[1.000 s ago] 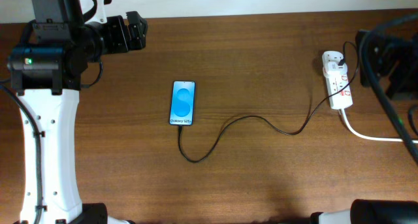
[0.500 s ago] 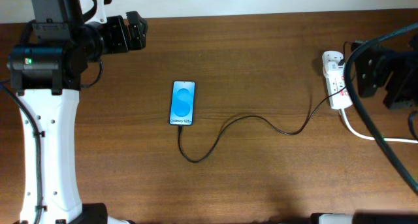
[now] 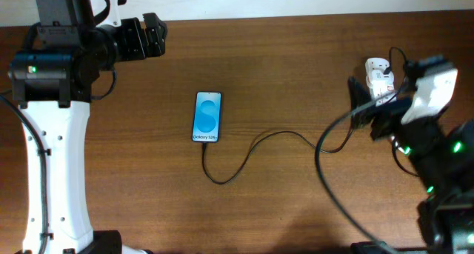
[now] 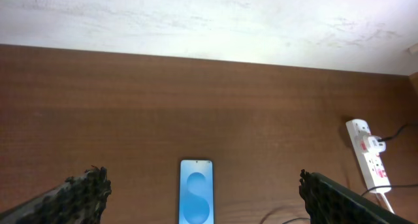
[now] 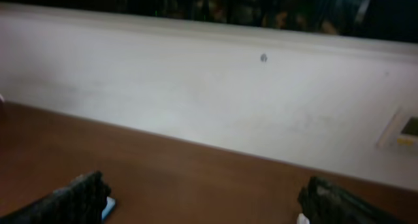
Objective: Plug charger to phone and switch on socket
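The phone (image 3: 207, 117) lies flat mid-table with its blue screen lit; it also shows in the left wrist view (image 4: 196, 199), and a blue corner shows in the right wrist view (image 5: 108, 208). The charger cable (image 3: 252, 146) runs from the phone's near end in a loop to the socket (image 3: 379, 71), a white power strip at the right, also in the left wrist view (image 4: 369, 157). My right gripper (image 3: 360, 104) is open and empty, hovering by the strip's left side, and its arm covers the strip's near half. My left gripper (image 3: 158, 35) is open and empty at the far left.
The thick white cord of the strip is hidden under the right arm. A white wall (image 4: 209, 21) borders the table's far edge. The left arm's white body (image 3: 55, 158) stands along the left side.
The right arm has swung in from the right edge, leftwards and over the power strip. The left arm, phone and cable have not moved.
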{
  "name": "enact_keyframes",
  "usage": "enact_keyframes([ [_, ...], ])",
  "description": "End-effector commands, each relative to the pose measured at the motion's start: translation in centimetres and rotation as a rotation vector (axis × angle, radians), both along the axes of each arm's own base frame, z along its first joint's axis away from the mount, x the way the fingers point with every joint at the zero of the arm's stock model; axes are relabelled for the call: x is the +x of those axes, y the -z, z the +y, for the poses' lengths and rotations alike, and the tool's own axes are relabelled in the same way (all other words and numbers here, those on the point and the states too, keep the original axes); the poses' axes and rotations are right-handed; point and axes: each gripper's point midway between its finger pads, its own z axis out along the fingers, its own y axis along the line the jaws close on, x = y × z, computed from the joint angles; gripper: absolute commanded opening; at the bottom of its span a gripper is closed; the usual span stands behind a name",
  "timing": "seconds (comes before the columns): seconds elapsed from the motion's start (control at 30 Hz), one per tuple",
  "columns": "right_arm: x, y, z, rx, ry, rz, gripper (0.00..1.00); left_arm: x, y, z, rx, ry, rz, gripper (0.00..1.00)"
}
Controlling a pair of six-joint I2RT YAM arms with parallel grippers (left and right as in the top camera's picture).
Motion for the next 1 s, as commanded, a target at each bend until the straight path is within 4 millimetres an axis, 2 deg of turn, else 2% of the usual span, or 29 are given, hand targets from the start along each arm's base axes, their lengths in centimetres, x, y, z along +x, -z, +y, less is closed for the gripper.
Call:
enact_keyframes([
  [0.0, -1.5, 3.7, 0.6, -0.001, -0.022, -0.068, 0.98, -0.2, -0.7, 0.2, 0.005, -0.002, -0.021, 0.99],
  [0.17, -3.5, 10.1, 1.1, 0.007, -0.046, -0.21, 0.98, -0.2, -0.7, 0.2, 0.005, -0.002, -0.021, 0.99],
  [0.3, -4.4, 15.0, 0.7, 0.007, -0.022, -0.219, 0.98, -0.2, -0.7, 0.2, 0.005, -0.002, -0.021, 0.99],
  [0.47, -4.3, 19.3, -0.4, 0.003, 0.04, -0.197, 0.98, -0.2, -0.8, 0.2, 0.005, -0.003, -0.022, 0.99],
  [0.63, -4.1, 22.1, -0.6, 0.001, 0.053, -0.176, 0.98, -0.2, -0.7, 0.2, 0.005, -0.003, -0.021, 0.99],
  [0.8, -4.0, 25.2, -0.6, -0.01, 0.053, -0.059, 0.98, -0.2, -0.8, 0.2, 0.005, -0.003, -0.022, 0.99],
  [0.97, -4.0, 25.2, -0.6, -0.01, 0.053, -0.06, 0.98, -0.2, -0.7, 0.2, 0.005, -0.003, -0.021, 0.99],
])
